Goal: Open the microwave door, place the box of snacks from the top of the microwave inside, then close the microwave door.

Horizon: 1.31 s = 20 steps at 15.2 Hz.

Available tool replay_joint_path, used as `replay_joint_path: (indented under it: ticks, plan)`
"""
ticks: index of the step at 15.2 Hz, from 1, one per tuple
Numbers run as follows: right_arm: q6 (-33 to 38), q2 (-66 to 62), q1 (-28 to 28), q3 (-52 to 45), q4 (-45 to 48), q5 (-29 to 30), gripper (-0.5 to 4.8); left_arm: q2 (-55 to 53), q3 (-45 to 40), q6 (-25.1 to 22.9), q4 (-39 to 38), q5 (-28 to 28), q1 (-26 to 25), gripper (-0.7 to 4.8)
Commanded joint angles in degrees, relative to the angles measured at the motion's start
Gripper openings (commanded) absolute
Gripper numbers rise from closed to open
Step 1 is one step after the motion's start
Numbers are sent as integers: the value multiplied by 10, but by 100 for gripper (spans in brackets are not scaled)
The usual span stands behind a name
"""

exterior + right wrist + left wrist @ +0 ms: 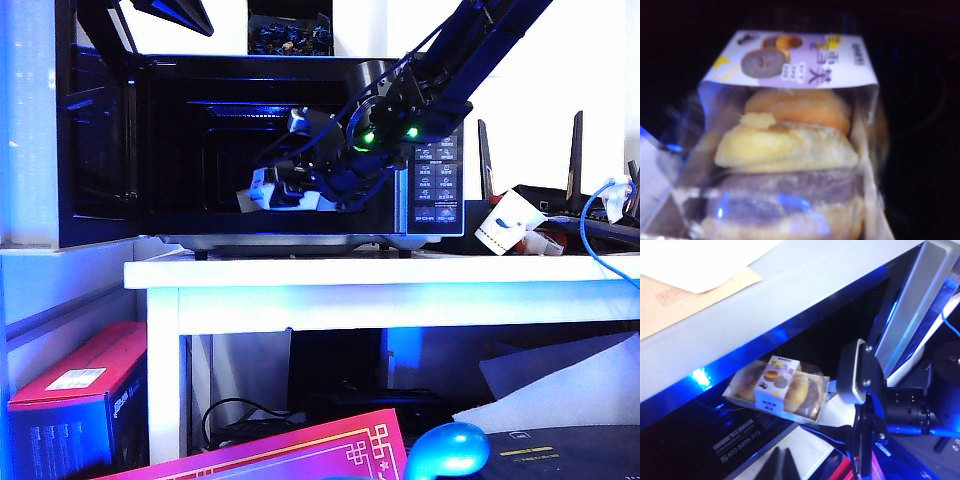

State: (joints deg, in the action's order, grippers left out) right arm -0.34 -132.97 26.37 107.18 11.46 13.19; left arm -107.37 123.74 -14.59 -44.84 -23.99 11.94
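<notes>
You have the microwave door point(100, 130) swung wide at the left, and the right pincer point(285, 185) is reaching into the microwave point(300, 140) with the box of snacks point(262, 192) at its tip, low in the cavity mouth. In the right wrist view the box of snacks point(790, 150) fills the frame, pastries showing through clear wrap under a printed band. Whether the right pincer grips it or has just let go you cannot tell; no finger shows clearly against the box. From the left wrist view the box point(777, 390) is just inside the opening with one right finger point(860, 372) close beside it.

Only the left pincer's fingertips are in view, at the bottom edge of the left wrist view, so its state stays unknown.

Make sure the box rests flat on the cavity floor and well inside the sill before you back out, and withdraw straight so nothing drags it toward the edge. Then the door needs closing.

The microwave stands on a white bench point(380, 275); a paper cup point(505, 222) and a blue cable point(600, 230) lie to its right, with boxes below
</notes>
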Motion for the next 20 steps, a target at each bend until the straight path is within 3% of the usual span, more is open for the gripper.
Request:
replay_joint_path:
  ticks: [1, 8, 11, 12, 13, 15, 20]
  plan:
    - [10, 14, 2, 3, 10, 2, 444, 4, 3, -2, 2, -2, 0, -6]
    - [-1, 75, 2, 3, -79, -36, 444, 4, 3, -2, 2, -2, 0, -6]
    - [1, 88, 2, 3, -146, 14, 422, 4, 3, -2, 3, -2, 0, -6]
    - [3, 89, 2, 3, -157, 38, 350, 4, 3, -2, 4, -2, 0, -6]
    - [3, 89, 2, 2, -160, 64, 240, 4, 3, -2, 4, -2, 0, -6]
    - [3, 85, 2, 2, -153, 62, 142, 4, 3, -2, 4, -2, 0, -6]
    - [7, 40, 4, 2, -61, 60, 142, 4, 3, -2, 3, -2, 0, -6]
